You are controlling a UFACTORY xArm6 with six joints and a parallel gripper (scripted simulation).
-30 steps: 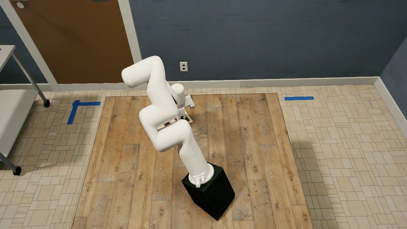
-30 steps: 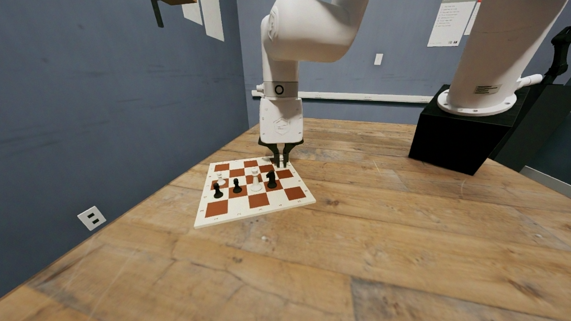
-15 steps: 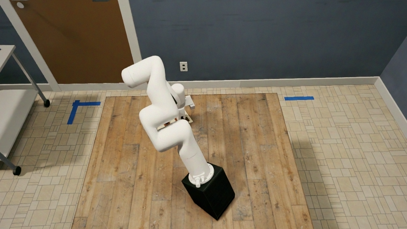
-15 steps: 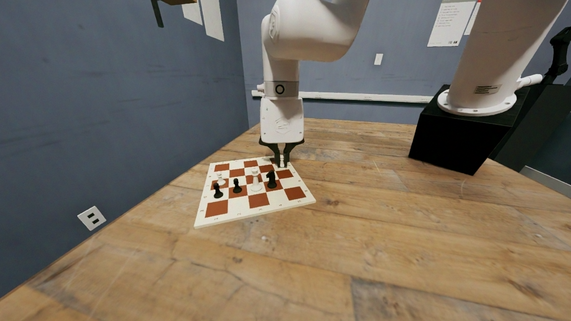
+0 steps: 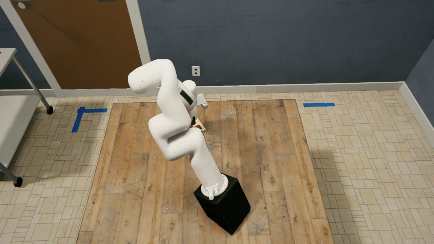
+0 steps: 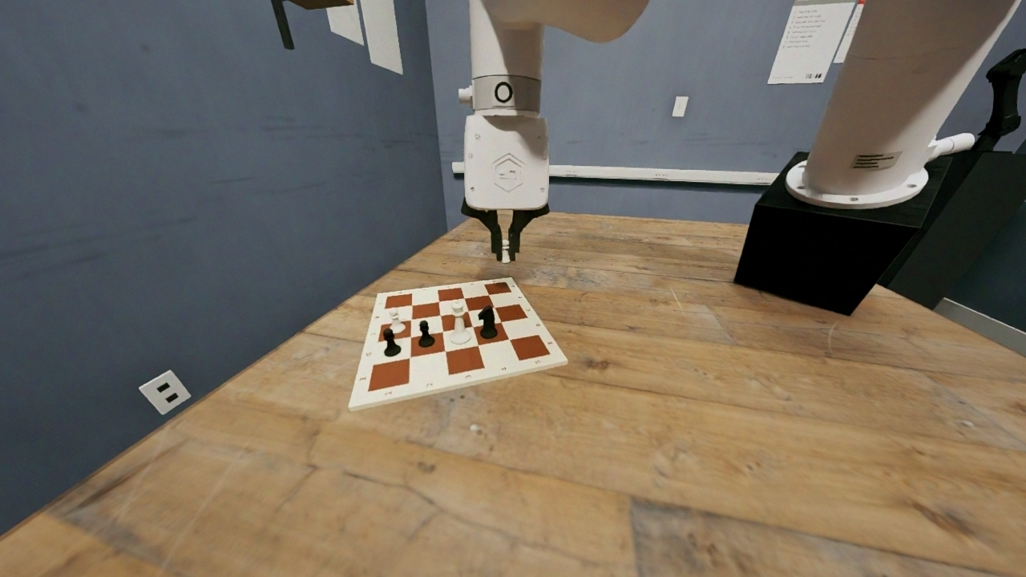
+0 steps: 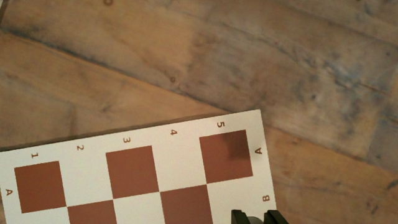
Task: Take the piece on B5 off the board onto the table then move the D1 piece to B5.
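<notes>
Above the wooden table, the gripper is clamped on a white pawn, clear of the board.
</notes>
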